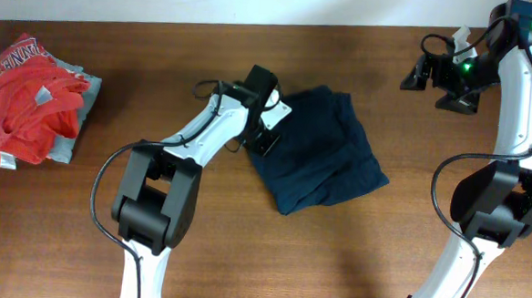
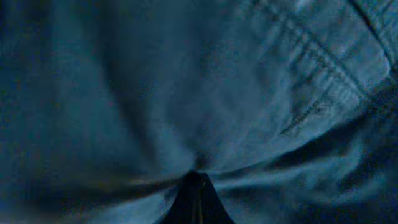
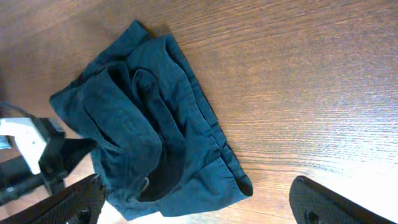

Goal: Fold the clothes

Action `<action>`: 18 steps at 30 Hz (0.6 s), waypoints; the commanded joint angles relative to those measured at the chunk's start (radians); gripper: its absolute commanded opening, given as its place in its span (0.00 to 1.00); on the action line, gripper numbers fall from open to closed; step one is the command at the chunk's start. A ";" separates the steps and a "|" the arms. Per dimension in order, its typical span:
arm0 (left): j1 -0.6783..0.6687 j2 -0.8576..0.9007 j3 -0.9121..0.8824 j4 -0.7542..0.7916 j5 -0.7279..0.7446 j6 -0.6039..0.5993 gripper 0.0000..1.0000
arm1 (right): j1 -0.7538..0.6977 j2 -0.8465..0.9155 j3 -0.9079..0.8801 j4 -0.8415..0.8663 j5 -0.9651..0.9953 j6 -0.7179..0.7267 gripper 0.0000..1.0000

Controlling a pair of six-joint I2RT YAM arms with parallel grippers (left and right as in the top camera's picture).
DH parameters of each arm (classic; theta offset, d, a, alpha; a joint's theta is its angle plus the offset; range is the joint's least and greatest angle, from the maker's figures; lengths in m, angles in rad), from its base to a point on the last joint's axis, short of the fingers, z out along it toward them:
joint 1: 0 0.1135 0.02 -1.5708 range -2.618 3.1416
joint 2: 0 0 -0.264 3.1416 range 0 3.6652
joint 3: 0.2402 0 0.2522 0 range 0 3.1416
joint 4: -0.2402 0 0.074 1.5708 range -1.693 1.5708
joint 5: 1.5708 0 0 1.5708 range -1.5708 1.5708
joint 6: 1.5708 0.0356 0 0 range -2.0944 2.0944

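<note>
Navy clothes (image 1: 325,152) bunched, looks mid-fold; left end effector (image 1: 269,131) clamped on its edge, right end effector (image 3: 199,200) apart. Next imo: pull edge across evenly.

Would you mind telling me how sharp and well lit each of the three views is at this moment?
Overhead: evenly lit and sharp, the navy garment clearly outlined. Left wrist: dim and blurred, fabric filling the whole frame, only a stitched seam faintly readable at upper right. Right wrist: garment in focus, with bright glare washing out the table toward the lower right.
</note>
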 commanded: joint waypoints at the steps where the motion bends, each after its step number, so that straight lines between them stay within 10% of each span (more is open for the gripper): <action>1: 0.005 -0.025 0.137 -0.069 0.022 0.039 0.00 | 0.004 -0.015 0.011 -0.003 0.009 -0.013 0.99; 6: -0.040 -0.045 0.195 -0.083 0.280 0.094 0.00 | 0.004 -0.015 0.011 -0.003 0.009 -0.013 0.99; 18: -0.288 0.053 0.185 -0.021 0.155 0.166 0.00 | 0.004 -0.015 0.011 -0.010 0.013 -0.030 0.99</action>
